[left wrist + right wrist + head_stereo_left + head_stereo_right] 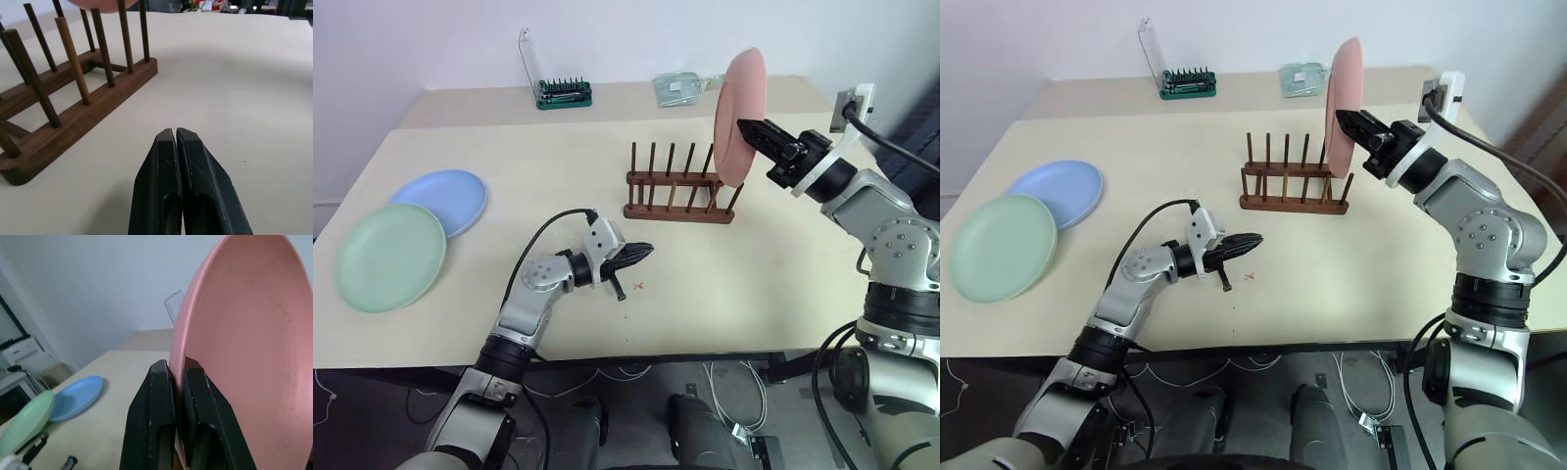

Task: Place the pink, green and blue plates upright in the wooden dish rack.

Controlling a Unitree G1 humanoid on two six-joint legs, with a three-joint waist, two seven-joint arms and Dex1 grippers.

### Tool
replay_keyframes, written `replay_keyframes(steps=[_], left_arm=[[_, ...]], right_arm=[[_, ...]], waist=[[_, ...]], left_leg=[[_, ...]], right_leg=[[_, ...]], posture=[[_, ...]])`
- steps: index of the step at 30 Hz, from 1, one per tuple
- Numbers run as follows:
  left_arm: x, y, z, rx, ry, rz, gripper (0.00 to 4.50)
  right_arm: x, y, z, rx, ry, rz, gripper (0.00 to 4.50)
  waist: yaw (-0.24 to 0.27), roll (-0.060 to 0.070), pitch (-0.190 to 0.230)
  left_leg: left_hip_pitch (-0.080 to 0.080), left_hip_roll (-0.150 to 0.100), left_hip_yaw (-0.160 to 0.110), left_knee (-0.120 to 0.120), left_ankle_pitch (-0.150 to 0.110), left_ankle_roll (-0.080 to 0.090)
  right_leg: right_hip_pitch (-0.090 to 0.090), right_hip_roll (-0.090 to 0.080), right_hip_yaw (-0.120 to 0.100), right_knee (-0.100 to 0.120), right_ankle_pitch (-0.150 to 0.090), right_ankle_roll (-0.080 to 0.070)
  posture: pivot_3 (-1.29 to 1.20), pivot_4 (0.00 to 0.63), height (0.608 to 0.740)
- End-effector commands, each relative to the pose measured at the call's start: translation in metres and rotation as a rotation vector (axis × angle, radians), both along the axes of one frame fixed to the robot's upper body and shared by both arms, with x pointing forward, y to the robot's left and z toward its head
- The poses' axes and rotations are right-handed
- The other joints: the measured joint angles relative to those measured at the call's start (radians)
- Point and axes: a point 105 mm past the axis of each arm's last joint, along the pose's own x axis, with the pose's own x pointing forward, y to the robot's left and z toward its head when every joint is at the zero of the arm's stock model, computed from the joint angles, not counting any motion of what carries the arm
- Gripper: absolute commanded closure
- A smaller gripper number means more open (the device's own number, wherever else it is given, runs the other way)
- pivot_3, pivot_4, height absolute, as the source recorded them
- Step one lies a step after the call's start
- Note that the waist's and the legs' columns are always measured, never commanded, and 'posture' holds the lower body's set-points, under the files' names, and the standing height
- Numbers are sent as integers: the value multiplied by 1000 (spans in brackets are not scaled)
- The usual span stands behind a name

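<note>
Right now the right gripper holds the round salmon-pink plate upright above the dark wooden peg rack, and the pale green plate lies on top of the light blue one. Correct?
One error: the pale green plate lies beside the light blue plate, its rim overlapping the blue one's edge, as the left eye view shows. The right gripper does hold the round salmon-pink plate upright above the dark wooden peg rack.

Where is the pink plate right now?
In the head views the pink plate is held upright in the air on the robot's right, clamped at its rim by the right gripper, just above the right end of the rack.
</note>
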Motion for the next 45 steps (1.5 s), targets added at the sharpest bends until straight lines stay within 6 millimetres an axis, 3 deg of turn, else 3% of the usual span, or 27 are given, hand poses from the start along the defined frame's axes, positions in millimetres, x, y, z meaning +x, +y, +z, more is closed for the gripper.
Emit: replay_keyframes(steps=[1, 11, 12, 14, 18, 21, 26, 29, 30, 32, 36, 37, 39, 42, 45], left_arm=[[-5, -1, 11, -21, -33, -19, 4446], [-5, -3, 10, -13, -33, -24, 4446], [-5, -2, 10, -13, -31, -21, 4446], [-4, -1, 10, -13, -29, -18, 4446], [-5, 1, 8, -10, -26, -10, 4446], [-4, 2, 9, -14, -33, 6, 4446], [11, 10, 19, -46, -69, 107, 4446], [27, 23, 25, -77, -51, 216, 4446], [32, 29, 30, -103, -53, 254, 4195], [44, 47, 40, -164, -43, 367, 3565], [54, 79, 60, -240, -78, 542, 1577], [61, 102, 67, -277, -77, 671, 1024], [68, 183, 89, -383, -127, 1115, 38], [43, 265, 100, -438, -163, 1612, 38], [6, 303, 107, -468, -186, 1847, 38]], right_arm=[[6, -6, 12, 40, -11, -24, 4440], [33, -30, 7, 199, 128, -92, 4440], [33, -30, 7, 200, 122, -89, 3777], [33, -31, 8, 201, 115, -86, 3016], [34, -33, 11, 114, 61, -168, 986], [37, -44, 18, 48, -18, -295, 986], [28, -69, 47, -88, -210, -519, 986], [17, -64, 64, -232, -341, -564, 986], [13, -57, 70, -282, -385, -558, 939], [2, -29, 80, -370, -478, -477, 919], [-20, 34, 72, -545, -591, -231, 919], [-27, 58, 60, -603, -605, -129, 919], [-36, 111, 23, -702, -602, 65, 919], [-36, 137, -7, -732, -568, 157, 919], [-28, 146, -23, -732, -536, 181, 919]], waist=[[-6, 0, 0], [-14, 0, 0], [-14, 0, 0], [-14, 0, 0], [-14, 0, 0], [-16, 0, 0], [-13, 0, 0], [-13, 0, 0], [-15, 0, 0], [-21, 0, 0], [-35, 1, 0], [-36, 0, 0], [-41, -1, 1], [-45, -7, 1], [-38, -7, 1]], left_leg=[[0, 0, 0, 0, 0, 0], [0, 0, 1, 0, 0, 0], [0, 0, 1, 0, 0, 0], [0, 0, 1, 0, 0, 0], [0, 0, 1, 0, 0, 0], [0, 0, 1, 0, 0, 0], [0, 0, 1, 0, 0, 0], [0, 0, 1, 0, 0, 0], [0, 0, 1, 0, 0, 0], [0, 0, 1, 0, 0, 0], [0, 2, 1, -1, 0, 0], [0, 1, 1, -1, 0, 0], [0, 1, 0, 0, 0, 0], [0, 4, -1, 0, 0, -1], [0, 2, -1, -1, 1, -3]], right_leg=[[0, 0, 0, 0, 0, 0], [0, 0, 0, 0, 0, 0], [0, 0, 0, 0, 0, 0], [0, 1, 0, 0, 0, 0], [0, 0, 0, 0, 0, 0], [-1, 1, 0, 0, 0, 0], [-1, 0, 1, 1, 0, 0], [-1, 0, 1, 1, 0, 0], [-1, 0, 1, 1, 0, 0], [-2, 0, 1, 1, 0, 0], [-2, 2, 0, 2, 0, 0], [-2, 2, 0, 2, 0, 0], [-2, 2, 0, 2, 0, 0], [-4, 5, 0, 3, 1, -2], [-4, 3, 0, 3, 2, -1]], posture=[[0, 150, 740], [0, 150, 740], [0, 150, 740], [0, 150, 740], [0, 150, 740], [0, 150, 740], [0, 150, 740], [0, 150, 740], [0, 150, 740], [0, 150, 740], [0, 150, 740], [0, 150, 740], [0, 150, 740], [0, 150, 740], [0, 150, 740]])
